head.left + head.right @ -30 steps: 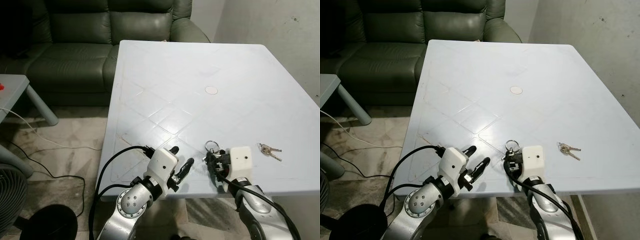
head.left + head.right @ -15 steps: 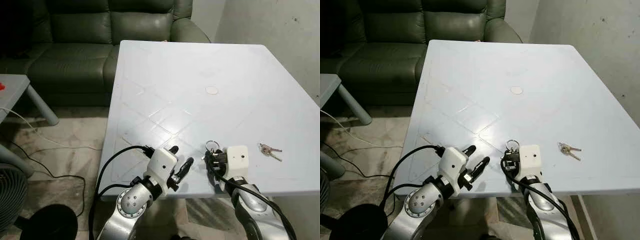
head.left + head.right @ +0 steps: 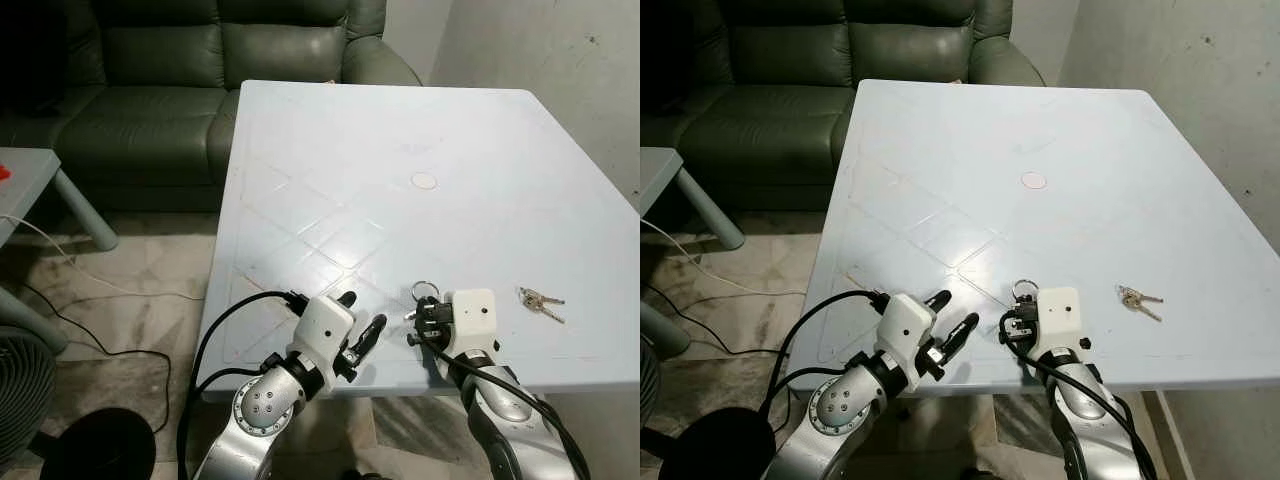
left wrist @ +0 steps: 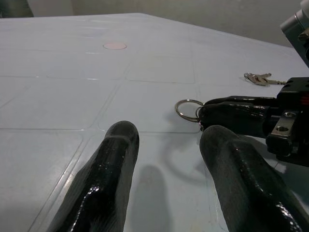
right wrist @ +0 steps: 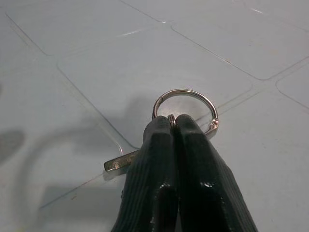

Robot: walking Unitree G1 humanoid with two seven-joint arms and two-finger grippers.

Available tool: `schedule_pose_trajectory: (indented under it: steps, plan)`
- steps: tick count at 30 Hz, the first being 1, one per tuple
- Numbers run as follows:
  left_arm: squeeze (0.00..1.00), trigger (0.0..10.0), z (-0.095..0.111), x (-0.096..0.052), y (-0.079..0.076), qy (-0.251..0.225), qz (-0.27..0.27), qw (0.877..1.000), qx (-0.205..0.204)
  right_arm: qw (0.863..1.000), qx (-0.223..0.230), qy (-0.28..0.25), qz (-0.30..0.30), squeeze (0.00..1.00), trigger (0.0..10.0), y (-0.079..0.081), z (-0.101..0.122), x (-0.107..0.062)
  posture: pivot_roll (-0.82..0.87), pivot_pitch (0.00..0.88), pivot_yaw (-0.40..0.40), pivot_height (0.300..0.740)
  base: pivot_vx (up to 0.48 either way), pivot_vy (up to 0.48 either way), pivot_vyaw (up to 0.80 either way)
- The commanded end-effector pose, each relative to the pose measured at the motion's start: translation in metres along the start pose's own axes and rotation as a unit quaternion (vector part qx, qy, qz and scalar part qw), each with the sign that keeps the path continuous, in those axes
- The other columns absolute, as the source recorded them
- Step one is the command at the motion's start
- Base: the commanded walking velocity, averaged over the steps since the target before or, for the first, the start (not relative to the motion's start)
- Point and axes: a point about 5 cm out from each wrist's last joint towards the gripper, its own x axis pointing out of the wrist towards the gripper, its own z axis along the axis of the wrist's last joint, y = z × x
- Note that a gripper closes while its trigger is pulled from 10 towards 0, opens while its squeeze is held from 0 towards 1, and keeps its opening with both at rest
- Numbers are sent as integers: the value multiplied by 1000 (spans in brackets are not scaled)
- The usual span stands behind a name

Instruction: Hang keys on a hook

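My right gripper [image 3: 424, 318] hovers just over the near edge of the white table [image 3: 400, 140], shut on a silver key ring [image 5: 186, 91]. The ring sticks out past the fingertips [image 5: 164, 128], and a key [image 5: 119, 164] hangs below them, close to the tabletop. A second small bunch of keys [image 3: 540, 299] lies flat on the table to the right of that gripper. My left gripper [image 3: 360, 322] sits open at the table's near edge, a short way left of the ring [image 4: 179, 110], with nothing between its fingers [image 4: 116, 159].
A small pink round mark [image 3: 424, 181] sits mid-table. A dark green sofa [image 3: 200, 60] stands behind the table. A grey side table [image 3: 30, 175], floor cables [image 3: 90, 285] and a fan [image 3: 20, 385] are on the left. A wall [image 3: 560, 50] runs along the right.
My right wrist has shifted slightly left, with the ring still pinched. The left arm has stayed where it was.
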Motion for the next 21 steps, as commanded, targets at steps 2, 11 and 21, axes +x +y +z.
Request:
schedule_pose_trajectory:
  steps: [2,11,21]
  plan:
    - [0,10000,5,0,1,-7,3,1000,9,1000,-6,3,0,0,0,0,-2,0,-57,134,-39,740,0,0,0]
    - [0,10000,8,5,11,-12,32,999,14,998,42,-47,4,0,0,-4,13,1,-61,120,-40,740,0,0,0]
    - [0,10000,36,18,72,-57,135,989,4,982,101,-157,14,0,0,-14,60,8,-63,85,-42,740,0,0,0]
